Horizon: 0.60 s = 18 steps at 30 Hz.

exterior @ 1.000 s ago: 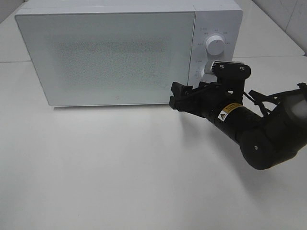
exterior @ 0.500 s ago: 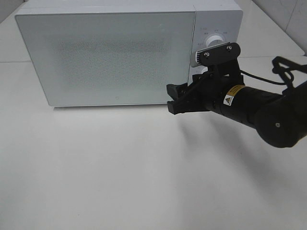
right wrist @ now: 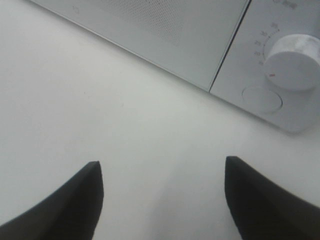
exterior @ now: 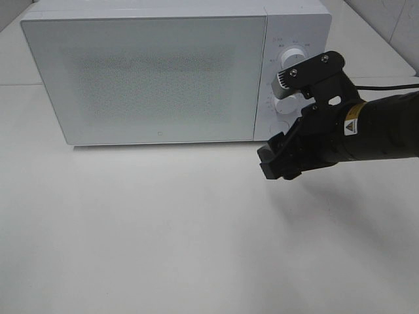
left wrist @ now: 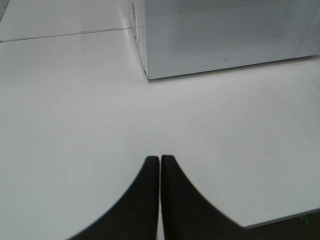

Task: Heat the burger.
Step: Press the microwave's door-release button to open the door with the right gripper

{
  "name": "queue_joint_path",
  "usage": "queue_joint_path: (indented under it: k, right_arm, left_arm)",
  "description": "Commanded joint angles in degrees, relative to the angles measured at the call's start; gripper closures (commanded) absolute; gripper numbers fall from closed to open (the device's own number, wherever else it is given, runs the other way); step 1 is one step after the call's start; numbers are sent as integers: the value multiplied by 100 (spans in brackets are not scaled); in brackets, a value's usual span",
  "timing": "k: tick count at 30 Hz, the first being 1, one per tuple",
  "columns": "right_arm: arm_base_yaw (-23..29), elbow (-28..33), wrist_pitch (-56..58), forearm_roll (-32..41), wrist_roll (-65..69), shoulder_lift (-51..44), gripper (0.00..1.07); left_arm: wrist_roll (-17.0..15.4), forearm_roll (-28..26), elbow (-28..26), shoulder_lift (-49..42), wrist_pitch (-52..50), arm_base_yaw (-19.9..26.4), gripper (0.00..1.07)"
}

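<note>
Heating step under way: the right tool (exterior: 273,163), prongs spread wide and holding nothing, hangs low over the white counter (exterior: 131,229), just in front of the microwave (exterior: 177,72). Its nose points at the bottom of the control panel (exterior: 314,39), to the right of the seam where the closed door (exterior: 144,124) ends. From the wrist camera, a dial (right wrist: 292,62) and the round button (right wrist: 261,98) beneath it lie close ahead of the open prongs and slightly to one side, with bare counter between.

The burger appears in none of the three views. It may already sit behind the door, but the dotted window gives nothing away, so that cannot be confirmed.

The coming move appears to turn on one fact: the controls lie ahead of the right tool, near but not touching. This arm is by far the nearer one. The left tool (left wrist: 160,162), prongs pressed together on nothing, idles above the counter off the oven's opposite front corner, well apart from the panel.
</note>
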Motion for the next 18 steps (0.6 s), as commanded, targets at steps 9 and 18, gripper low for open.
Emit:
queue_joint_path:
  k: [9,18]
  right_arm:
    - [-29,-945,2871,401,97,-447,43]
    - [-619,-1570,3472,596,183,-447,42]
  left_arm:
    - [40,-57,11,-29,-63,0,106]
    - [40,-57,11,-29,-63,0,106]
